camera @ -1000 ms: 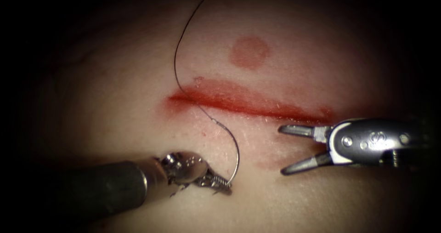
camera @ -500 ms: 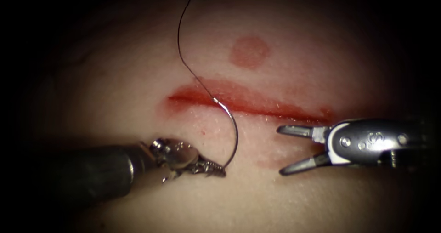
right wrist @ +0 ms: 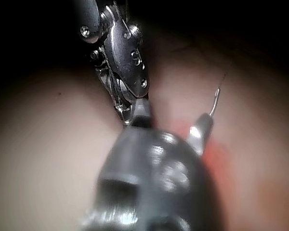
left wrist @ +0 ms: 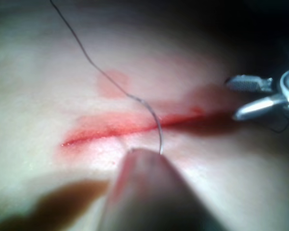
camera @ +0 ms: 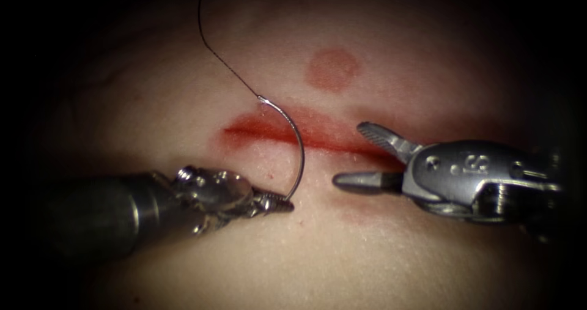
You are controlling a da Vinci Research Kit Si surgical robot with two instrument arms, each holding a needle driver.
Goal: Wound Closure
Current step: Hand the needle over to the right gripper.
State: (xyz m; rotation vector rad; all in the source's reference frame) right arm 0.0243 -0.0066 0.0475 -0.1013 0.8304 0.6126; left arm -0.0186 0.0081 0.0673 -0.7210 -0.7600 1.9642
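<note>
My left tool (camera: 282,204) comes in from the left, below the cut (camera: 330,140), with its jaws shut on the curved needle (camera: 299,154) near the end away from the thread. The needle is free of the tissue (camera: 183,102) and arcs up over the cut's left part. Its thread end lies just above the cut, and the dark thread (camera: 214,53) runs up and left from there. My right tool (camera: 348,154) is open and holds nothing, just right of the needle and over the cut. In the left wrist view the needle (left wrist: 155,120) crosses the cut (left wrist: 111,132).
A round reddish spot (camera: 331,69) marks the tissue above the cut. Red fluid stains the cut's edges. The right tool's open jaws show in the left wrist view beside the cut's end. In the right wrist view the needle's thread end (right wrist: 214,103) rises beside my right tool.
The left tool has shifted up and left, swinging the needle's thread end from below the cut to above it. The right tool has moved left and up towards the needle, still open.
</note>
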